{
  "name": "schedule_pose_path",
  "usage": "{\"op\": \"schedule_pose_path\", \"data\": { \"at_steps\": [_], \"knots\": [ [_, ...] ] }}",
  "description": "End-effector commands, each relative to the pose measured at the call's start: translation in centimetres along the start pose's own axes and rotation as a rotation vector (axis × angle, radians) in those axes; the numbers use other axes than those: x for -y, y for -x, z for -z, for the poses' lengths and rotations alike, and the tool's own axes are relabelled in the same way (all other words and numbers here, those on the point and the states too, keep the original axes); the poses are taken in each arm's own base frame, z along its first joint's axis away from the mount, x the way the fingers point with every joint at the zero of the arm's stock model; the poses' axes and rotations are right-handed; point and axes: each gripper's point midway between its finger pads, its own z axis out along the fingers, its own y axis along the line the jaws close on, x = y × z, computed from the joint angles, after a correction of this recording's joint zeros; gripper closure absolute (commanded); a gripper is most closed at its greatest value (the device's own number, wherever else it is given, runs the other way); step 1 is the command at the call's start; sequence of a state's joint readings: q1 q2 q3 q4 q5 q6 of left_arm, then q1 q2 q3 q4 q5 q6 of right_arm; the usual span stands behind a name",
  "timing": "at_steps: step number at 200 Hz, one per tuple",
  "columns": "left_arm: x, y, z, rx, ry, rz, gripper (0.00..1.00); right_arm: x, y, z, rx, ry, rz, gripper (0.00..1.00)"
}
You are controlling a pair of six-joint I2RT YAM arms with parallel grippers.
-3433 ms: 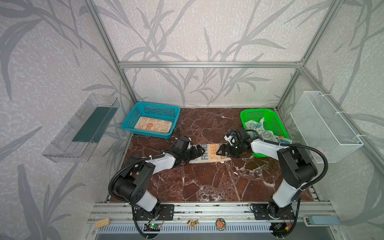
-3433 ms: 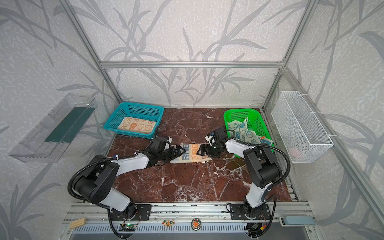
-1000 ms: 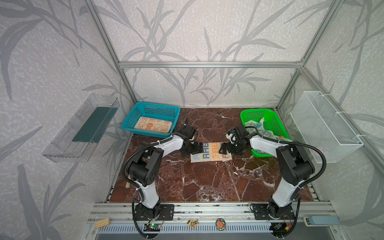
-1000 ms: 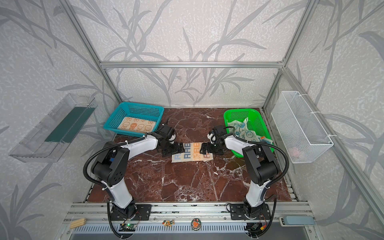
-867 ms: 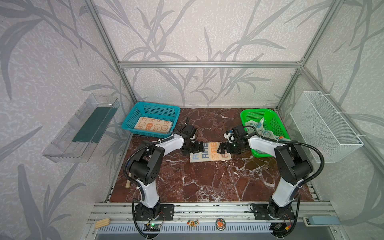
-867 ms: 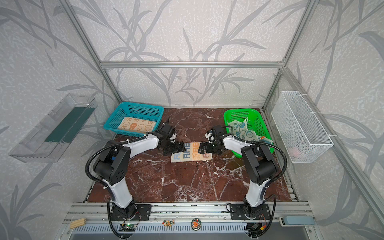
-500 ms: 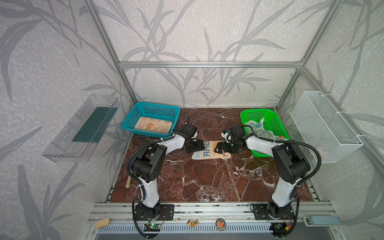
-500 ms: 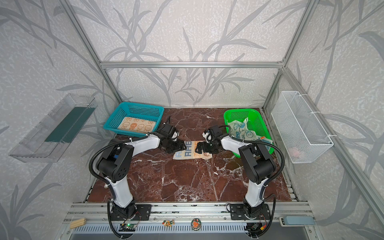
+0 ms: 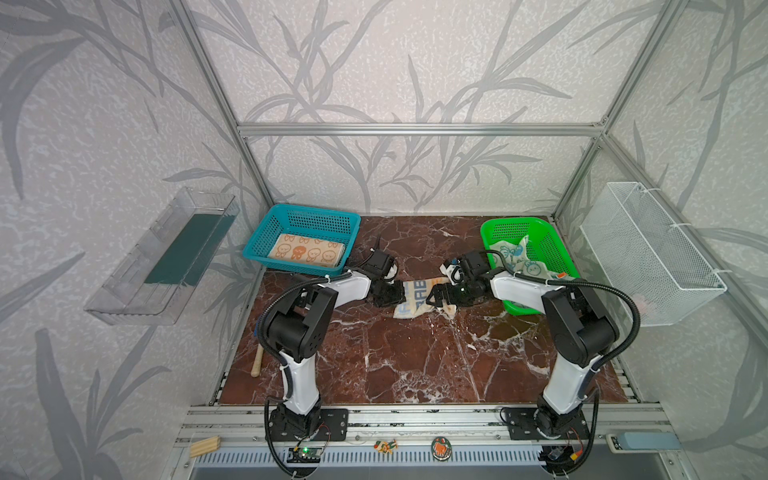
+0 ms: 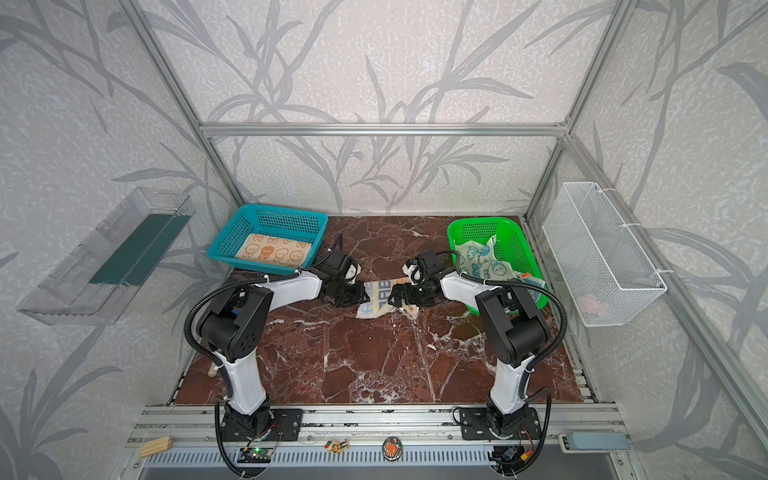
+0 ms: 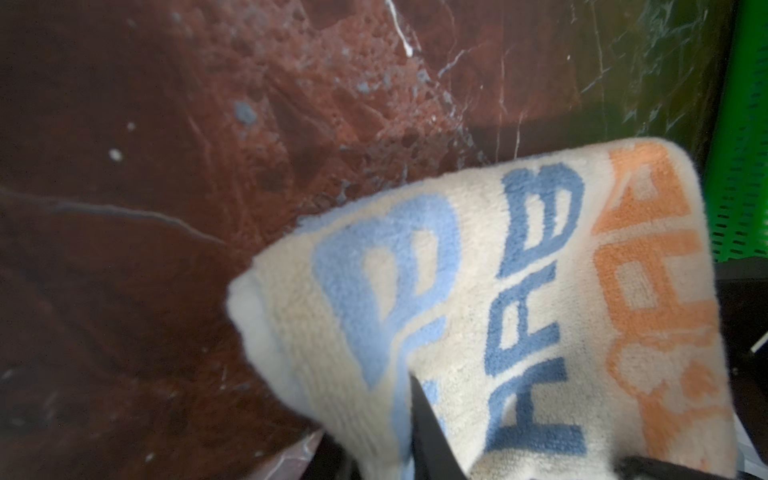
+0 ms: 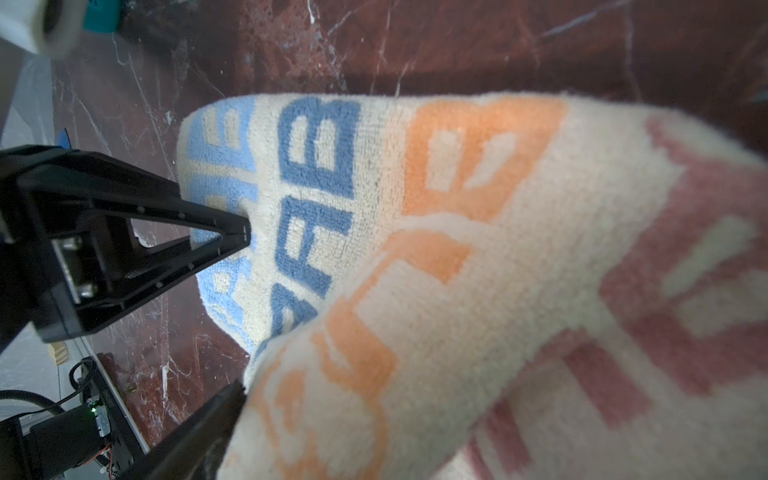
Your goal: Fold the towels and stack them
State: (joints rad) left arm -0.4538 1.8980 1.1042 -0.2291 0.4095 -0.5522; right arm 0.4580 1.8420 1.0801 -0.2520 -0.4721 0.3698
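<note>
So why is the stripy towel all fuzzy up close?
In the right wrist view the striped towel sits almost against the lens, so its pink letters smear while the blue ones farther off look crisp; in the left wrist view its near edge blurs too and the tabletop goes dark; in both top views everything is far off, evenly lit and sharp.

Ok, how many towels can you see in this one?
3. An orange-bunny towel lies in the blue basket, a blue-bunny towel in the green basket, and a lettered towel on the table between the baskets. More could hide beneath those.
</note>
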Motion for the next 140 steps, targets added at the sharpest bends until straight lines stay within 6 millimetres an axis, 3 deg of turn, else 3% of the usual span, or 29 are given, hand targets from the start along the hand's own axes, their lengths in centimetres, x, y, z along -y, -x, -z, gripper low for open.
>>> {"op": "schedule_pose_path", "data": {
  "at_steps": [1,46,140],
  "knots": [
    [-3.4,-3.8,-1.6,-0.113,0.115,0.033,0.84,2.4,-4.4,-1.7,-0.146,-0.064,-0.074,0.01],
    [-3.3,-3.3,-0.8,-0.088,0.132,0.007,1.0,2.3,-4.4,-1.3,-0.141,-0.069,-0.061,0.01],
    [-2.5,-0.9,3.2,-0.041,0.185,-0.068,1.0,3.0,-3.6,2.2,-0.086,-0.118,-0.028,0.01]
  ]
}}
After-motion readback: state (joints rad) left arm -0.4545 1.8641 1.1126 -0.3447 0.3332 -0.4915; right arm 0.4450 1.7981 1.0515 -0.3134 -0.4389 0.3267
